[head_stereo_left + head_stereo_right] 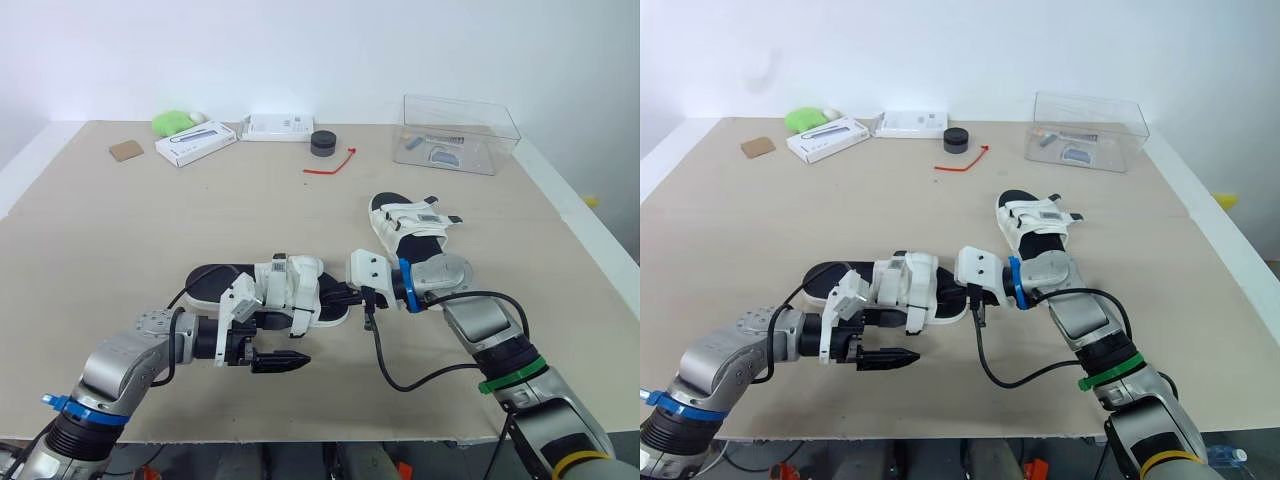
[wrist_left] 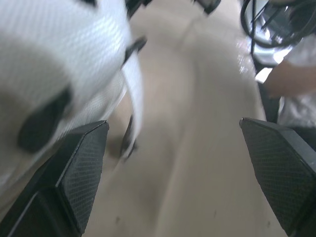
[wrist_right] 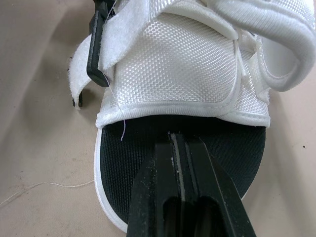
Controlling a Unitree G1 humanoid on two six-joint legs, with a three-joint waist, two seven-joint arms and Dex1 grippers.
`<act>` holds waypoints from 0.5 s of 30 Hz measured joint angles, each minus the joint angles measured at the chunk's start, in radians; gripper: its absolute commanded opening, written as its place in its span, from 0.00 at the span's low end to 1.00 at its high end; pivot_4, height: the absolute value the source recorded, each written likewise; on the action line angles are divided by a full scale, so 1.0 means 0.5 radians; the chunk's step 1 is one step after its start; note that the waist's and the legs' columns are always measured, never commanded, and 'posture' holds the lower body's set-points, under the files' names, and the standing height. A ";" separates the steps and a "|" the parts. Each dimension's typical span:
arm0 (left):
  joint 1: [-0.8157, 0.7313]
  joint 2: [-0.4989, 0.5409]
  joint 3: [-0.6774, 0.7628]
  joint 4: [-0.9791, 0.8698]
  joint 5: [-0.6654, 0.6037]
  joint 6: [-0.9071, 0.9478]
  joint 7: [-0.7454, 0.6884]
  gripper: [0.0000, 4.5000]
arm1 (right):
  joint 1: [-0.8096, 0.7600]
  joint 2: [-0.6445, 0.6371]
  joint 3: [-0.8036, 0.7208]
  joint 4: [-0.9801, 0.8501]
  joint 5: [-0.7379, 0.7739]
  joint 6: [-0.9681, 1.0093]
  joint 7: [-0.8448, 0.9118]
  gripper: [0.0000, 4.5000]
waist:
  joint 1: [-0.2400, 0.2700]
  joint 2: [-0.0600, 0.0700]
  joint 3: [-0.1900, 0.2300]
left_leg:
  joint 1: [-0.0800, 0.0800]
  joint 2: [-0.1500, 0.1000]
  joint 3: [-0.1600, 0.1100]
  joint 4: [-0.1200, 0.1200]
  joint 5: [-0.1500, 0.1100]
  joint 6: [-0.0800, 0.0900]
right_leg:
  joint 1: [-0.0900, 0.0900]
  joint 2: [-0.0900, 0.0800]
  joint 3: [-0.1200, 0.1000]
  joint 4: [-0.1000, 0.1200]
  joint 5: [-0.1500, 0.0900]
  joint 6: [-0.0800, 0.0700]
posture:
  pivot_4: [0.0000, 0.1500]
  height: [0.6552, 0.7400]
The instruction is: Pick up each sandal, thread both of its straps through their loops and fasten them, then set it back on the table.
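Observation:
A sandal with a black sole and white mesh straps [image 1: 285, 285] lies in the middle of the table, toe end toward my right arm. My left gripper [image 1: 275, 342] is open at the sandal's near side; its fingers [image 2: 81, 163] stand wide apart, with the white strap [image 2: 64, 74] close against one of them. My right gripper [image 3: 180, 148] is shut, its tips resting over the black footbed [image 3: 128, 148] at the toe end, just short of the front strap [image 3: 187, 64]. The second sandal [image 1: 412, 232] lies further back on the right, its straps closed over.
At the back of the table are a clear plastic box [image 1: 460, 135], a red tie [image 1: 330, 165], a black round puck [image 1: 323, 143], two white boxes [image 1: 196, 143], a green lump [image 1: 172, 122] and a brown square [image 1: 126, 150]. A black cable [image 1: 400, 378] loops off my right wrist.

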 measured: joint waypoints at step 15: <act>0.120 0.098 -0.017 -0.045 -0.011 -0.006 -0.063 0.00 | -0.003 0.001 0.004 0.001 0.001 -0.003 0.006 0.00 | 0.000 0.000 0.000 | 0.000 0.001 0.000 -0.002 0.000 0.000 | 0.000 0.000 0.000 -0.001 -0.001 -0.001 | 1.00 1.00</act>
